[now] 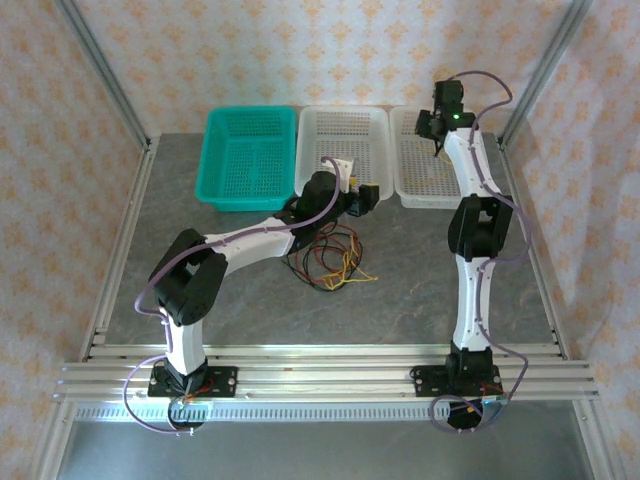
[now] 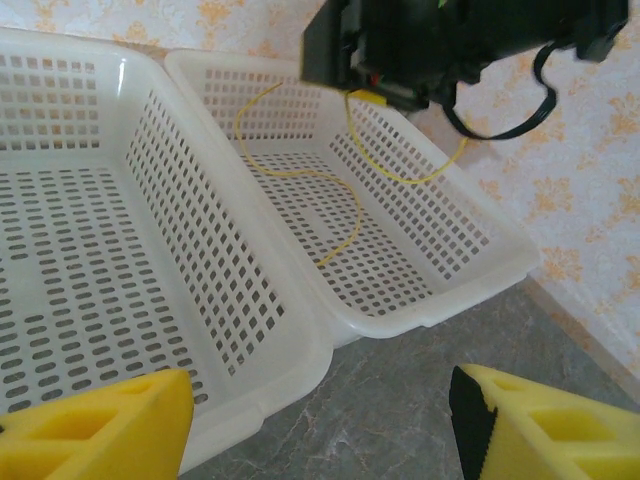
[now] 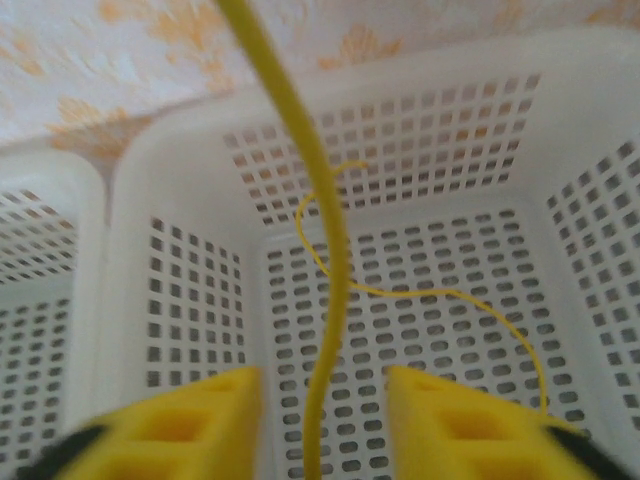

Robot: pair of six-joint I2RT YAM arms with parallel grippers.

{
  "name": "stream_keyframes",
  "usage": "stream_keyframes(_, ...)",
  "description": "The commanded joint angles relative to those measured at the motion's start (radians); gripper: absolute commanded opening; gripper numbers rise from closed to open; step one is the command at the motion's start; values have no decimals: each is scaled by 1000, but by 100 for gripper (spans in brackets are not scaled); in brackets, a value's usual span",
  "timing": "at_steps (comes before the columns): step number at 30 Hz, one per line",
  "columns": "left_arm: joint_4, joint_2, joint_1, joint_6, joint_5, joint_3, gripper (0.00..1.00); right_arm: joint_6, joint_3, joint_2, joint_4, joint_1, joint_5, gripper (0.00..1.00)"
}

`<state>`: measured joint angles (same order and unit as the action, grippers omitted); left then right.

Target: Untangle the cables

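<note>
A tangle of red, black and yellow cables (image 1: 330,262) lies on the grey table in front of the left arm. My left gripper (image 1: 362,195) hovers past the tangle at the white baskets' near edge, its yellow fingers wide apart with nothing between them (image 2: 320,430). One yellow cable (image 2: 310,178) curls across the floor of the right white basket (image 2: 440,300). My right gripper (image 1: 437,128) hangs over that basket. Its jaws (image 3: 325,430) stand apart, and the yellow cable (image 3: 325,260) runs down between them, touching neither pad.
A teal basket (image 1: 215,175) sits at the back left, a middle white basket (image 1: 345,112) beside it, then the right white basket (image 1: 420,195). Aluminium frame posts and patterned walls close in the table's sides and back.
</note>
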<state>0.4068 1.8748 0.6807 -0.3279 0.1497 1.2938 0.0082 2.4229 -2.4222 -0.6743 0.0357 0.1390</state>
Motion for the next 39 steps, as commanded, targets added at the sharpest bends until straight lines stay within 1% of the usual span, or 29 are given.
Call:
stream_keyframes(1, 8, -9, -15, -17, 7, -18, 70, 8, 21, 16, -72, -2, -3, 61)
stream_keyframes(4, 15, -16, -21, -24, 7, -32, 70, 9, -18, 45, -54, -2, -6, 69)
stream_keyframes(6, 15, -20, -20, -26, 7, -36, 70, 4, -28, 57, -60, -2, -8, 72)
stream_keyframes(12, 25, -52, -20, -33, 0, -68, 70, 1, -96, 128, -61, -2, -9, 73)
stream_keyframes(20, 7, -153, -20, -20, -54, -138, 70, 28, -257, 313, 1, -2, 31, 67)
stream_keyframes(25, -32, -218, -18, -8, -92, -182, 69, 91, -489, 497, 121, 12, 75, 60)
stream_keyframes(28, -45, -251, -25, -37, -104, -213, 68, 132, -583, 555, 143, 49, 63, 59)
stream_keyframes(30, -42, -270, -44, -95, -90, -236, 67, 171, -618, 567, 144, 88, 3, 57)
stream_keyframes(32, -15, -288, -72, -154, -51, -269, 67, 209, -641, 564, 152, 126, -40, 54)
stream_keyframes(34, 29, -311, -96, -198, -26, -313, 67, 239, -652, 544, 170, 156, -45, 53)
stream_keyframes(39, 47, -355, -134, -218, -24, -367, 67, 285, -577, 438, 172, 214, -87, 54)
